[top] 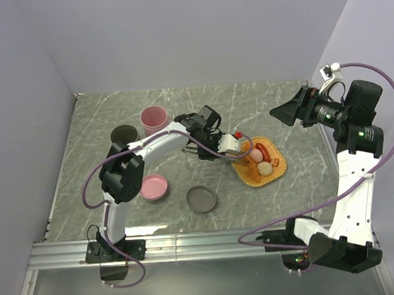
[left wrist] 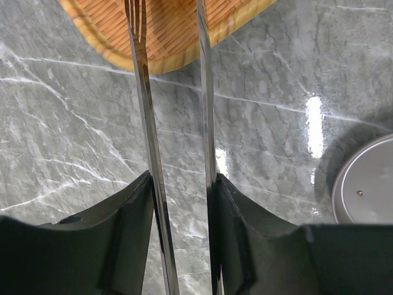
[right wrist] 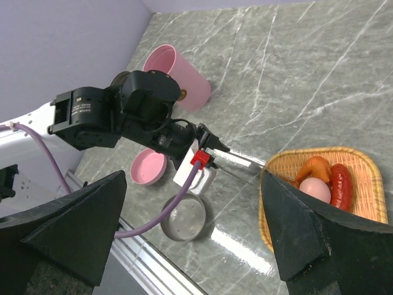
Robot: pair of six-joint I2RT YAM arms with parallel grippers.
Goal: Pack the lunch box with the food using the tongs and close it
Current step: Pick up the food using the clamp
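While your left gripper (left wrist: 181,184) clamps one pair of thin silver metal tongs (left wrist: 144,110), your right gripper (right wrist: 193,178) gapes empty. Only the top view shows both the pinkish ball (top: 256,155) and the cream ball (top: 265,169).

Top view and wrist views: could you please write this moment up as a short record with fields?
Left gripper: shut on the tongs, a finger against each arm
Tongs: reaching over the rim of the tray
Food: lying on the tray
Right gripper: open, empty, raised to the right of the tray
Elsewhere on the table: pink cup, dark cup, pink bowl, grey tin
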